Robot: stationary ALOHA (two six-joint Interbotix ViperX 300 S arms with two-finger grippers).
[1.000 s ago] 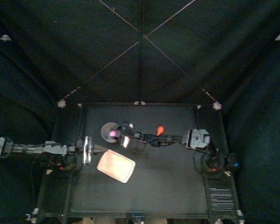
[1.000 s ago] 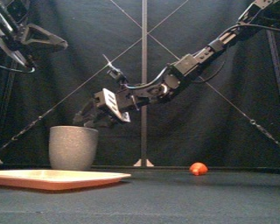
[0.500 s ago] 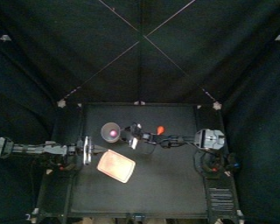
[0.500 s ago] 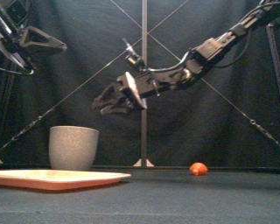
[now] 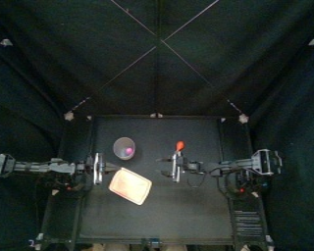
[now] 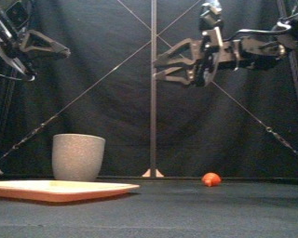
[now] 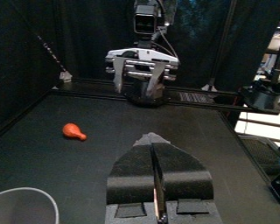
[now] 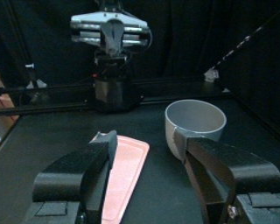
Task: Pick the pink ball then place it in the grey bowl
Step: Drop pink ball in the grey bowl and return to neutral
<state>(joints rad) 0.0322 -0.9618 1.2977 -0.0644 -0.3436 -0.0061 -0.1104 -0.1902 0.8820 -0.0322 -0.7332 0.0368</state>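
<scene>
Top view: right gripper [image 5: 175, 170], jaws apart, well clear of grey bowl [image 5: 115, 148].

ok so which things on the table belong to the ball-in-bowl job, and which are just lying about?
Job: pink ball, already inside the grey cup; right gripper, open, raised high.
Lying about: pink tray; orange-red toy; left gripper, shut, at rest on the left side.
</scene>
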